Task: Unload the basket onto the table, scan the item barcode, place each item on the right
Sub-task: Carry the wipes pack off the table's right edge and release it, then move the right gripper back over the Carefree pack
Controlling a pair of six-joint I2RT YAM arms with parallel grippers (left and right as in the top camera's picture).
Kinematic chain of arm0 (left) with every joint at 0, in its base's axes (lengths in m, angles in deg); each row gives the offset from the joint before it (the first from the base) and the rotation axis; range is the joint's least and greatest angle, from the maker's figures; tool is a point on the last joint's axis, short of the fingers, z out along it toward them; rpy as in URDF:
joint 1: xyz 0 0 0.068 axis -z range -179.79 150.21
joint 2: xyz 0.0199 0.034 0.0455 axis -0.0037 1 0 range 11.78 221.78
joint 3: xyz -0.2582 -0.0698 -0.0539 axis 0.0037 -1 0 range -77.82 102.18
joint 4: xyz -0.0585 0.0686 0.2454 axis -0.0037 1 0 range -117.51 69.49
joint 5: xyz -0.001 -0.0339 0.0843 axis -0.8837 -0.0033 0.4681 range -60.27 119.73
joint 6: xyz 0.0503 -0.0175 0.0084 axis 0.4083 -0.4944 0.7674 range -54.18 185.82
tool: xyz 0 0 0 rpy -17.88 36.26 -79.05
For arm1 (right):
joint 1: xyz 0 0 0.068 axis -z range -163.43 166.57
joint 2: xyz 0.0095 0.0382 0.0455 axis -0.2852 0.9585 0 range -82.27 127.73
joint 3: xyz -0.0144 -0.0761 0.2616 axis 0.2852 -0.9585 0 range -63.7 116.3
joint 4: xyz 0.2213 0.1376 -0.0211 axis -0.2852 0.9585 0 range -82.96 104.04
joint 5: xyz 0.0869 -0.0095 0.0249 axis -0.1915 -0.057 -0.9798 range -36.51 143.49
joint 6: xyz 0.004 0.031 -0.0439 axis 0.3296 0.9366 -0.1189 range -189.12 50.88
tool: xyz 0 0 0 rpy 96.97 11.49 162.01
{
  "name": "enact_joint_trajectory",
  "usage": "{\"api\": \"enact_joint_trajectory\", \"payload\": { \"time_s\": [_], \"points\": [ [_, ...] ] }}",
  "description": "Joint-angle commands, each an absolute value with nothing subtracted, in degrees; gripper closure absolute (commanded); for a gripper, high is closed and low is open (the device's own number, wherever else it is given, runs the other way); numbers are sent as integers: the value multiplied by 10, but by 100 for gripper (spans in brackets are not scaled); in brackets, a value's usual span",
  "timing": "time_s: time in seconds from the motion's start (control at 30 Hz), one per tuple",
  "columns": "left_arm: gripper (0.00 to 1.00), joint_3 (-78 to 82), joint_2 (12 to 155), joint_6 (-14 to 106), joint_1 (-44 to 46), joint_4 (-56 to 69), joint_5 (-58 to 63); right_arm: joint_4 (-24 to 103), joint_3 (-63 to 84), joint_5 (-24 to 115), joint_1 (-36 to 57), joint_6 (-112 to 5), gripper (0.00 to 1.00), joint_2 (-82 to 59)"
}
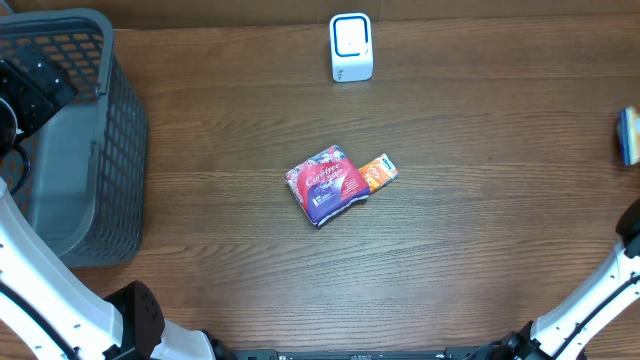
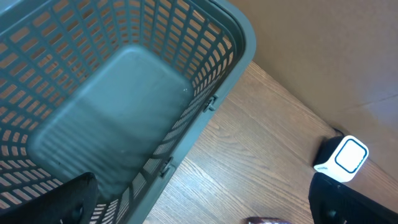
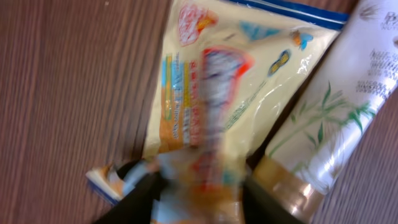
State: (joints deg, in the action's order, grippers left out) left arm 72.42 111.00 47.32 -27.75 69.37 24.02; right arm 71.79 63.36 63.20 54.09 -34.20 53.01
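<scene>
Fingers (image 2: 78, 200) of left gripper (image 2: 202, 190): standing as wide apart as they go, gripping nothing, hanging over the grey basket (image 2: 230, 37).
Grey basket, left wrist view: filling most of the picture with its slatted walls and smooth floor, one corner sitting on the desk (image 2: 249, 143).
Scanner (image 2: 342, 155): standing on the desk beyond that corner, close to the beige wall, its blue-ringed face showing.
Fingers (image 3: 134, 199) of right gripper (image 3: 202, 182): sitting on either side of the blurred near end of a yellow packet (image 3: 205, 81); whether they are pinching it or standing just off it, the blur is not letting anyone tell.
Yellow packet: stretching away from the fingers over dark wood, a blue strip running along its far end.
White tube (image 3: 336, 106): lying right against the packet's side, carrying green bamboo print and a gold band.
Red-and-purple packet (image 1: 327, 185), overhead: lying flat at the middle of the desk, well apart from the scanner.
Orange packet (image 1: 378, 172): resting against its right-hand side, touching.
Scanner, overhead: standing at the middle of the far edge.
Basket, overhead: occupying the far left corner, the left arm (image 1: 30, 85) reaching over it.
Blue-edged item (image 1: 628, 135): poking in at the right edge, cut off by the frame.
Right arm (image 1: 590, 300): coming up from the near right corner.
</scene>
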Motion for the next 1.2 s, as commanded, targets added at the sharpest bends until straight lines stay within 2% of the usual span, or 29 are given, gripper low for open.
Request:
{"api": "enact_joint_trajectory", "payload": {
  "time_s": [0.0,0.03,0.07,0.1,0.33,0.57,0.8,0.93,1.07,1.17],
  "points": [
    [0,723,1110,465,-280,693,244,735,640,609,537,-351,29,519],
    [0,723,1110,465,-280,693,244,750,643,563,537,-359,14,518],
    [0,723,1110,465,-280,693,244,759,649,524,537,-375,6,517],
    [0,723,1110,465,-280,693,244,767,654,495,537,-379,5,515],
    [0,723,1110,465,-280,693,244,808,679,350,515,-380,1,430],
    [0,723,1110,465,-280,693,244,854,679,337,434,-407,0,288],
    [0,723,1110,465,-280,693,244,910,679,337,294,-425,0,213],
    [0,723,1110,465,-280,693,244,952,650,341,168,-504,0,214],
    [0,723,1110,465,-280,693,244,918,516,346,4,-585,0,214],
    [0,723,1110,465,-280,693,244,854,433,352,-65,-595,0,214]
  ]
}}
